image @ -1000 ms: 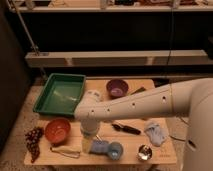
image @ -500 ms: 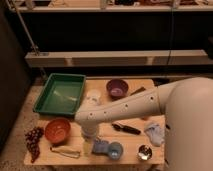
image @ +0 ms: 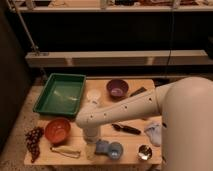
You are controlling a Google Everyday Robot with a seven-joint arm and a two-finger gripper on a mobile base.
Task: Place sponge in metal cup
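Your gripper [image: 90, 149] hung just left of blue-grey foam sponge [image: 102, 146], fingers spread. Off-centre closing could have shoved sponge against light blue plastic cup [image: 116, 150]; shiny silver metal cup [image: 145, 152] stood further right.

The white arm [image: 130, 107] reaches from the right towards the left, bent at the elbow; its wrist [image: 90, 131] turns downward at the near side; the gripper [image: 91, 150] points straight down, jaws spread wide.

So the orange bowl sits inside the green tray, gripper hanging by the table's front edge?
No: the camera view shows the orange bowl on the table in front of the green tray, not inside it. The gripper does hang near the table's front edge.
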